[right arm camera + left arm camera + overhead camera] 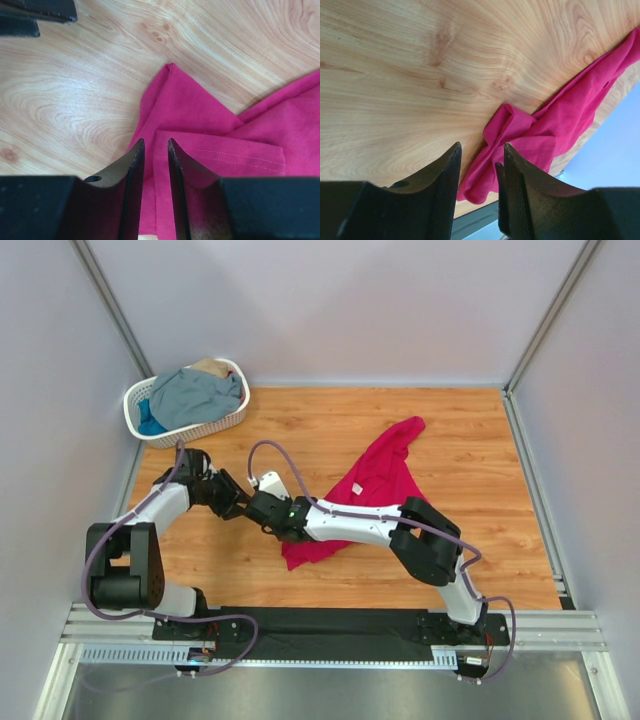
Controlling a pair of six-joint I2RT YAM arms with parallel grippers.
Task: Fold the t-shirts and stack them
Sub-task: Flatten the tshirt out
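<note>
The large crimson-pink t-shirt lies crumpled on the wooden table, running from the back right to the front centre. It also shows in the left wrist view and the right wrist view. My right gripper reaches left across it. Its jaws stand a narrow gap apart just over a stitched hem near a corner of the shirt. My left gripper is open and empty over bare wood, just left of the shirt's edge. Grey-blue, bright blue and tan shirts lie in the basket.
The white lattice basket stands at the back left corner. Grey walls close the table on three sides. The two grippers are close together; the left gripper's fingers show at the top left of the right wrist view.
</note>
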